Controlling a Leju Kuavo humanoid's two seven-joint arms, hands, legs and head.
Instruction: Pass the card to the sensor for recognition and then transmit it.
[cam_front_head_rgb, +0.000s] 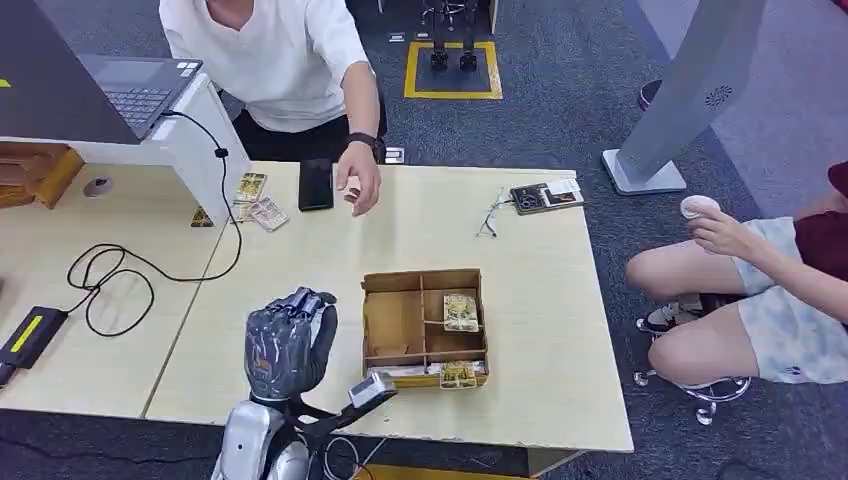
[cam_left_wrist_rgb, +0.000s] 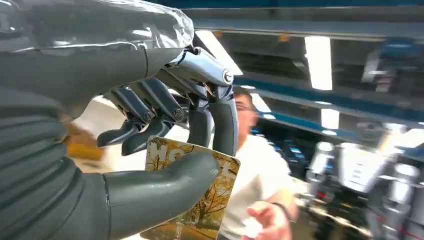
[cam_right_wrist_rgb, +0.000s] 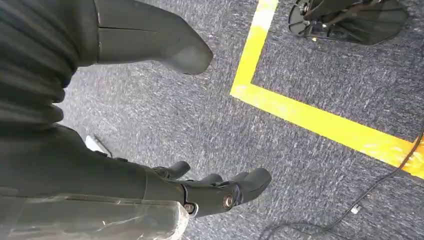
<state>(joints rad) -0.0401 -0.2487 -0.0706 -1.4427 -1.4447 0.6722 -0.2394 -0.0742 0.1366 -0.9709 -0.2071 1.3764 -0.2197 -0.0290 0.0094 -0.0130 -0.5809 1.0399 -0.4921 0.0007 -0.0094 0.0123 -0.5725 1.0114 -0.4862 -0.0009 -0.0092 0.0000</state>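
Left wrist view: fingers (cam_left_wrist_rgb: 220, 125) pinch card (cam_left_wrist_rgb: 200, 200).

The card (cam_left_wrist_rgb: 200, 195) pinched in the left hand (cam_left_wrist_rgb: 165, 145) carries large pale letters over an autumn tree picture; the thumb hides most of them, and they appear to start with "Ho", though the word cannot be made out. A line of small print near the card's lower edge is too blurred to read. In the head view, the cards in the box (cam_front_head_rgb: 425, 318) and those on the table (cam_front_head_rgb: 520, 240) show printing too small to read. No other text, number or brand is legible.
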